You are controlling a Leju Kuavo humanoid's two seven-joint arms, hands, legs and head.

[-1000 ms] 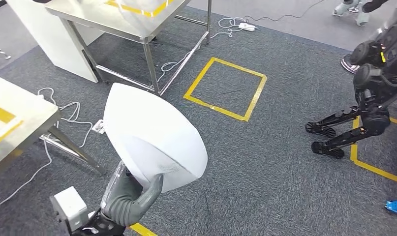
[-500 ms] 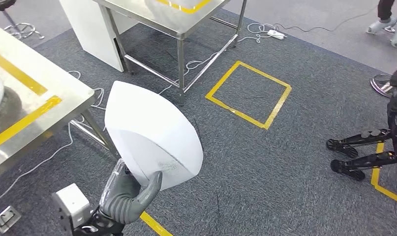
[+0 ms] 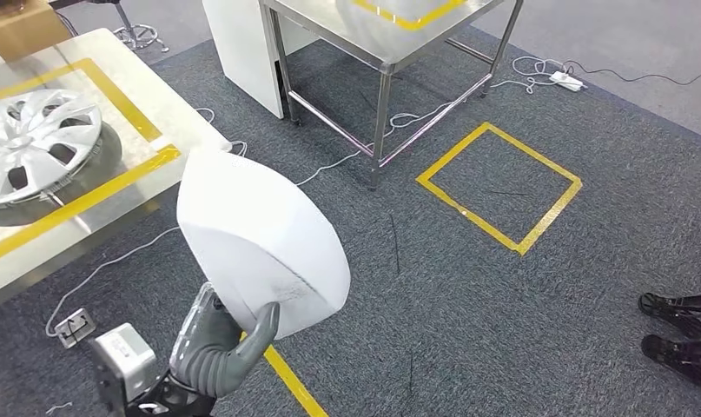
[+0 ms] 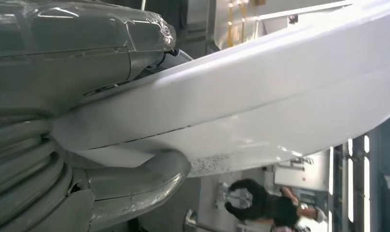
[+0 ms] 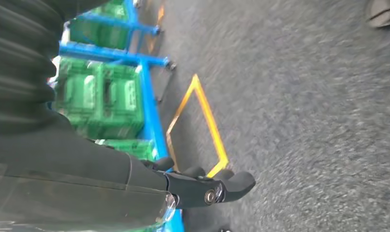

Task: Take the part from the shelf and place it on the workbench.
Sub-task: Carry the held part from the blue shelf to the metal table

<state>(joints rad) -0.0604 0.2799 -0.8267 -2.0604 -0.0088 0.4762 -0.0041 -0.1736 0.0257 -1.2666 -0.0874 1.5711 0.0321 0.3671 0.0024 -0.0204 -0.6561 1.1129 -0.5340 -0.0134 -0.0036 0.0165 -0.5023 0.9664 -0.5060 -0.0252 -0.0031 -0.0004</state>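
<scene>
Over on the far left, a silver spoked wheel cover (image 3: pixel 36 148) lies flat on the steel workbench with yellow tape lines (image 3: pixel 147 109). Just right of that workbench, over the grey carpet (image 3: pixel 503 330), there's the big white curved shell part (image 3: pixel 255 239), held up clear of the floor, its upper edge close beside the workbench corner. The left hand (image 3: pixel 218 347) has it from below: the thick grey thumb (image 3: pixel 258 326) lies against the near face, and in the left wrist view the thumb (image 4: pixel 144 181) curls under the part (image 4: pixel 260 101) while the rest of the left hand (image 4: pixel 62 125) lies on its other side, so the grip is clamped on the part's lower edge.

Further right of the workbench stands a second steel table on thin legs (image 3: pixel 381 61), with white cables (image 3: pixel 433 109) trailing on the carpet under it. Right again, a yellow tape square (image 3: pixel 499 187) is marked on the floor, and dark robot feet (image 3: pixel 681 334) stand at the far right edge.

The right hand (image 5: pixel 202 186) hangs above the carpet (image 5: pixel 304 96), dark fingers (image 5: pixel 236 183) stretched out fairly straight, holding nothing, with green crates (image 5: pixel 101 96) in a blue frame behind it.
</scene>
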